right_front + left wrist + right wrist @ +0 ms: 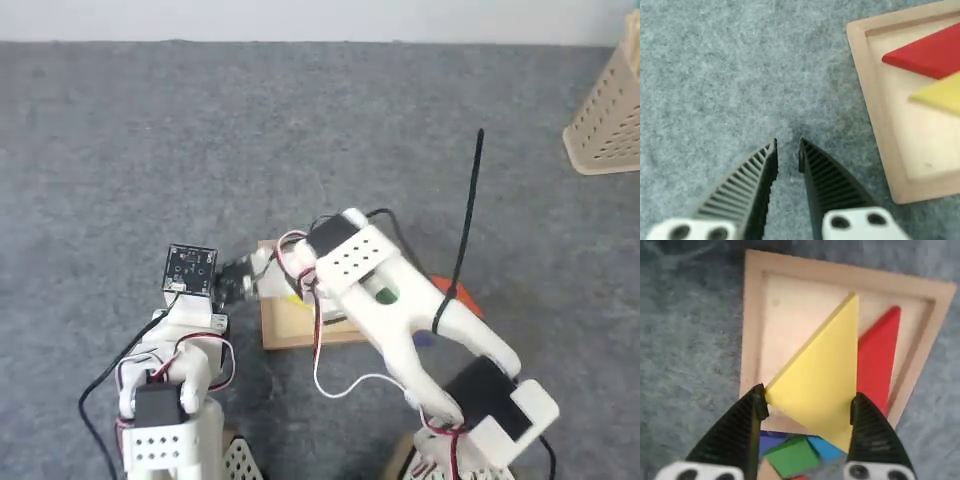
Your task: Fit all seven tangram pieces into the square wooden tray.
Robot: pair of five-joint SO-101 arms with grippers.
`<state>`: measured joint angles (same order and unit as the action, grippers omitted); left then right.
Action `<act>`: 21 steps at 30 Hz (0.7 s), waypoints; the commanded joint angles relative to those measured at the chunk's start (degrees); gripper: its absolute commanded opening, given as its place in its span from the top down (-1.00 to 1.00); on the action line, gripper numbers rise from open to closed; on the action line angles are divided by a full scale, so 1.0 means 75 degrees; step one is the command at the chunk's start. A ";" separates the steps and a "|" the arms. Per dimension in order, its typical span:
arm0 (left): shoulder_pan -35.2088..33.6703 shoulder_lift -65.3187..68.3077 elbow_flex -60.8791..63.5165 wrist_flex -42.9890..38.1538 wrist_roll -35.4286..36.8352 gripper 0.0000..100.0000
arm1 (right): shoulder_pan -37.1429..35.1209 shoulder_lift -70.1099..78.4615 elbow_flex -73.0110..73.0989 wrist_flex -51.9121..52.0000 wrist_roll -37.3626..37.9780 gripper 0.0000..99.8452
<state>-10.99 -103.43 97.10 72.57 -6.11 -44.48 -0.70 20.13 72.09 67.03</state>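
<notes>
Our high camera looked steeply down on the grey carpet [300,120] from well above. Our two wrist cameras sat much nearer, each angled down toward the wooden tray [857,75], which all three views shared.

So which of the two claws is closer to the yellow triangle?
The right one. The right gripper holds the yellow triangle between its fingers, above the wooden tray. The left gripper sits over the carpet beside the tray, apart from the triangle.
</notes>
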 commanded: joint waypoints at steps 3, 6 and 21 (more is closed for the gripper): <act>0.0012 -0.0176 -0.0064 0.0000 0.0059 0.86 | -0.0486 -0.0533 -0.0094 -0.0135 0.1254 0.85; 0.0012 -0.0176 -0.0064 0.0000 0.0059 0.86 | -0.0651 -0.0440 -0.0094 -0.0334 0.1770 0.85; 0.0012 -0.0176 -0.0064 0.0000 0.0059 0.86 | -0.0018 0.1495 -0.1453 0.0041 0.2544 0.85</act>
<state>-10.99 -103.43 97.10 72.57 -5.93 -45.89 11.43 13.71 69.27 83.74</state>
